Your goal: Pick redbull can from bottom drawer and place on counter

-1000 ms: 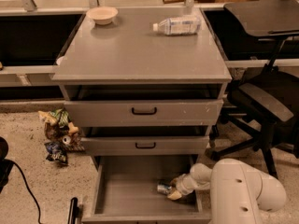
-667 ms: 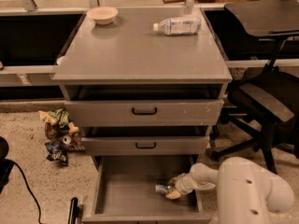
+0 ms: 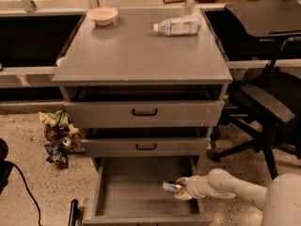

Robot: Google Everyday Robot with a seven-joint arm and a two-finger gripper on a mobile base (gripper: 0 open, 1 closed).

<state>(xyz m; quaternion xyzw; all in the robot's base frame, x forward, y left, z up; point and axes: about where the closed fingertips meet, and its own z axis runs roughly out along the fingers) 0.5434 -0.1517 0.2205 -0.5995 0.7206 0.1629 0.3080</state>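
Note:
The bottom drawer (image 3: pixel 131 192) of the grey cabinet stands pulled out, its grey floor showing. The redbull can (image 3: pixel 171 187), slim and silver-blue, lies on its side near the drawer's right wall. My gripper (image 3: pixel 181 189), on the white arm coming in from the lower right, is inside the drawer with its fingers closed around the can's right end. The counter (image 3: pixel 136 51) is the flat grey cabinet top above.
On the counter stand a beige bowl (image 3: pixel 102 15) at the back left and a clear plastic bottle (image 3: pixel 178 25) lying at the back right. A black office chair (image 3: pixel 268 93) stands to the right. Snack bags (image 3: pixel 59 135) lie on the floor to the left.
The white arm has lifted the gripper. The can now lies a little higher in the drawer, held in the gripper.

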